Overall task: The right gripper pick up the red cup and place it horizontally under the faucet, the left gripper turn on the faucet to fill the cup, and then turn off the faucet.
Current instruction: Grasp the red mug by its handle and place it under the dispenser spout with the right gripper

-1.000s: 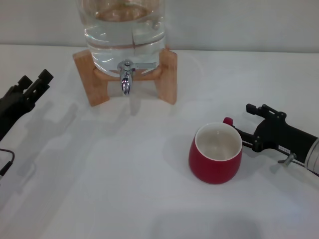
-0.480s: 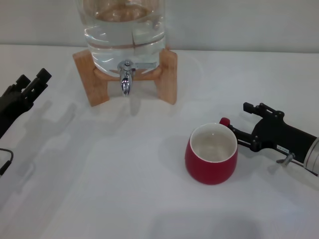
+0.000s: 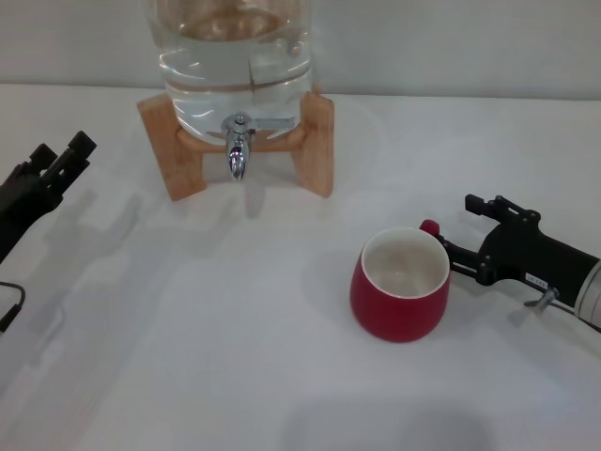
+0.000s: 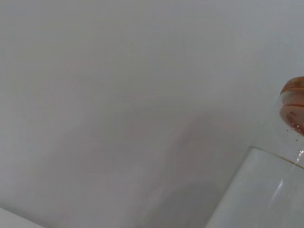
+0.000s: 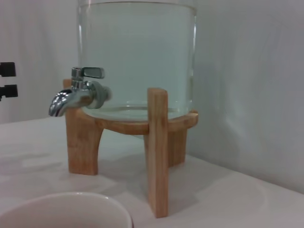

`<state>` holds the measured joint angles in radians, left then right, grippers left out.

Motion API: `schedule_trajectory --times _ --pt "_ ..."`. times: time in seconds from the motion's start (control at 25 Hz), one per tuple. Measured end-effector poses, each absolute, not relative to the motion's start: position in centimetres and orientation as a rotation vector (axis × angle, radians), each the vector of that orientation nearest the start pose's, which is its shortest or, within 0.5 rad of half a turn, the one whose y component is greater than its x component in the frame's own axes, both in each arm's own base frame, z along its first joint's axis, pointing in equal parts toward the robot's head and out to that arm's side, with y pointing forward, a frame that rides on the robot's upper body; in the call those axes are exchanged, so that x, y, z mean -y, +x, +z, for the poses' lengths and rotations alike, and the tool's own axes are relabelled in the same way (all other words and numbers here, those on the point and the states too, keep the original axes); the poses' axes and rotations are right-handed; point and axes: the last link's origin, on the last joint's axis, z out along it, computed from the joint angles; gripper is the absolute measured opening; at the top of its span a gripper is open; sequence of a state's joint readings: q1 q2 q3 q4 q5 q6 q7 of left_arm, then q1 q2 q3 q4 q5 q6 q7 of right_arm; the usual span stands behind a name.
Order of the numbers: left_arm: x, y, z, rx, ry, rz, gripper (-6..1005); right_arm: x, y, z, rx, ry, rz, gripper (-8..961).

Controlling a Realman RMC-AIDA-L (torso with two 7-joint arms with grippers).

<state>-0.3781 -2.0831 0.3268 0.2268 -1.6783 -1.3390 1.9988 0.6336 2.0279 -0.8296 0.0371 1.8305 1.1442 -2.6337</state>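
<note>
The red cup [image 3: 401,299] stands upright on the white table, right of centre, white inside, its small handle [image 3: 430,227] turned to the right. My right gripper [image 3: 458,225] lies low beside it with its jaws apart around the handle side, and its lower finger meets the cup's rim. The cup's rim [image 5: 61,209] is close in the right wrist view. The chrome faucet [image 3: 237,150] hangs from the glass jar [image 3: 235,56] with its lever level, and no water runs; the faucet [image 5: 78,92] is side-on in the right wrist view. My left gripper [image 3: 61,150] hovers open at far left, apart from the jar.
The jar sits on a wooden stand [image 3: 315,141] at the back of the table, against a pale wall. The left wrist view catches only the wall and the jar's glass edge [image 4: 266,190]. A thin cable [image 3: 11,310] hangs at the left edge.
The right gripper and the cup shifted slightly left together, then back to the right. The left gripper drew back a little to the left.
</note>
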Motion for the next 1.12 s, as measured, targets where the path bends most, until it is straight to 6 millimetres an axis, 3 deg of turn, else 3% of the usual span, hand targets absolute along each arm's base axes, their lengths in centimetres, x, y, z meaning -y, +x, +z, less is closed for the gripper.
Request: schedule_trajectory --times 0.4,1.12 --pt "-30.49 -34.89 1.88 1.048 -1.684 -1.152 857 -34.14 29.92 -5.70 -0.467 -2.257 0.637 703" --pt "-30.52 -35.06 1.85 1.056 -1.678 -1.141 856 -34.15 29.34 -5.98 -0.468 -2.274 0.665 699"
